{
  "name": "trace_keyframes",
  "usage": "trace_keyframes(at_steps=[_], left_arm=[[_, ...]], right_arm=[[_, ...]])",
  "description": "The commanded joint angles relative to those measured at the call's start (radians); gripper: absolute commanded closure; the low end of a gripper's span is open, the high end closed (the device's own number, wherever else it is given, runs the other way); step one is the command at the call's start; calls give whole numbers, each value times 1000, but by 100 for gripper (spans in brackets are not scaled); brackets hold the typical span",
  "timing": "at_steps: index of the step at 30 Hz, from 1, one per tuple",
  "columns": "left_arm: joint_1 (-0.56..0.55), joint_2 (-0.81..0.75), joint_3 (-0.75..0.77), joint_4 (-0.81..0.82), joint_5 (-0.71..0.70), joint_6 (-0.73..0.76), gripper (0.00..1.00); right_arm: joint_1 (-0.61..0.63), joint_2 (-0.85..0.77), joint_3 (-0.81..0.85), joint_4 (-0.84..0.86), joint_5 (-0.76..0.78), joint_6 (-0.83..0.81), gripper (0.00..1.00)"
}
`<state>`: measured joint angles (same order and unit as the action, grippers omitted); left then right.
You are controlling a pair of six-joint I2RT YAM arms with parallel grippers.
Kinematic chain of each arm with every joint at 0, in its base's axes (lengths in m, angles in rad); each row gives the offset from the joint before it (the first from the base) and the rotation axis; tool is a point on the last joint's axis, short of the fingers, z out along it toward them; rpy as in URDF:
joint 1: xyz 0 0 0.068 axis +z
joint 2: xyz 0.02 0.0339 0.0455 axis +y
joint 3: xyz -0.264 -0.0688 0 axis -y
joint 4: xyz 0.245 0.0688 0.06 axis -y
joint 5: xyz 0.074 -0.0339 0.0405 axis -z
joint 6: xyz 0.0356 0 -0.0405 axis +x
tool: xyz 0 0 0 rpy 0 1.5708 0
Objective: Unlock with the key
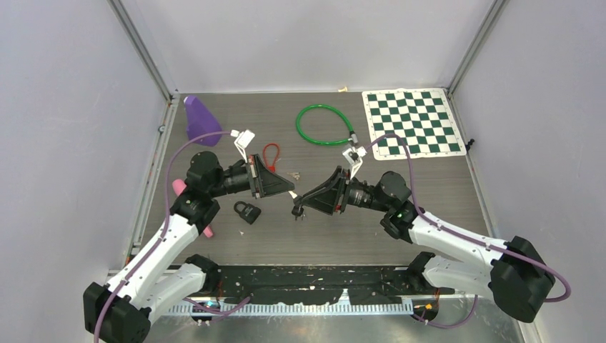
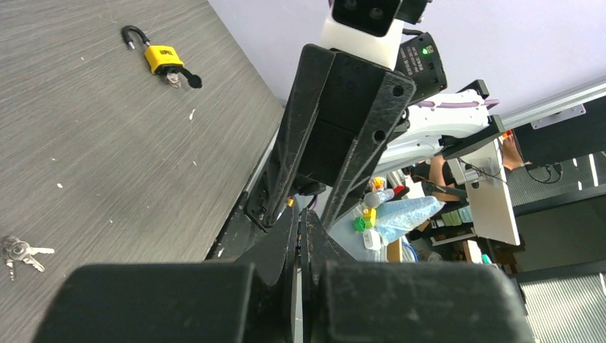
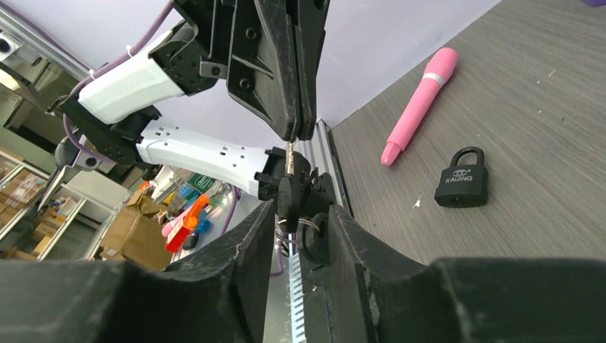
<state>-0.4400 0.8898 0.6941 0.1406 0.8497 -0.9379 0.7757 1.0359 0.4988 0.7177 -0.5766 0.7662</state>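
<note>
A key with a black head [image 3: 289, 194] and a silver blade [image 3: 289, 151] hangs in the air between my two grippers. My left gripper [image 1: 289, 191] [image 2: 300, 221] is shut on the blade's tip, coming down from the top of the right wrist view. The jaws of my right gripper [image 1: 296, 207] [image 3: 300, 211] stand apart around the black head and its ring, with a gap on the right side. A black padlock [image 1: 246, 211] [image 3: 462, 179] lies on the table below my left gripper. A yellow padlock [image 2: 164, 61] with a key in it lies further off.
A loose bunch of keys [image 1: 293, 174] [image 2: 18, 250], a red lock [image 1: 270, 153] and a green cable loop [image 1: 325, 125] lie behind the grippers. A pink pen [image 3: 421, 103] lies at the left, a purple cone [image 1: 200, 120] at the back left, a checkered board [image 1: 413, 123] at the back right.
</note>
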Motion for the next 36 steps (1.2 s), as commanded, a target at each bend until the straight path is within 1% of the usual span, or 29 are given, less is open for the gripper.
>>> trace_keyframes(at_steps=[1,7,15,17,19,20,22,23,24,25,26,28,29,30,31,33,36], left_arm=[[3,-1,35,61,41,-37,100],[3,4,30,76,45,-53,100],[3,9,29,82,47,-62,100],[3,8,28,86,46,-67,100],[3,5,25,82,42,-68,100],[5,3,27,63,34,-63,100],[21,-4,34,5,12,-41,100],[38,-10,36,-35,1,-29,97],[59,-19,37,-82,-13,-19,91],[88,-29,38,-141,-29,-6,82],[121,-36,39,-206,-47,8,69],[182,-48,55,-388,-121,60,36],[205,-49,72,-496,-173,95,21],[221,-45,93,-611,-244,132,10],[230,-40,118,-712,-321,159,2],[237,-25,155,-876,-483,212,0],[243,7,194,-1042,-698,233,0]], right_arm=[[-1,23,41,89,-61,13,63],[-1,51,38,140,-78,39,72],[-2,84,34,209,-96,79,76],[-1,88,34,222,-96,83,80],[-1,91,32,231,-96,88,86],[-1,92,30,232,-96,89,91],[-1,92,25,231,-91,90,94],[-2,93,24,229,-88,91,94],[-3,93,21,225,-87,90,95],[-3,94,20,212,-85,84,95],[-3,94,18,206,-84,79,95],[-5,96,15,184,-80,67,95],[-7,96,15,169,-77,58,95],[-8,96,15,161,-76,54,95],[-11,97,15,143,-73,45,95],[-14,98,13,124,-69,31,95],[-20,103,8,111,-70,18,95]])
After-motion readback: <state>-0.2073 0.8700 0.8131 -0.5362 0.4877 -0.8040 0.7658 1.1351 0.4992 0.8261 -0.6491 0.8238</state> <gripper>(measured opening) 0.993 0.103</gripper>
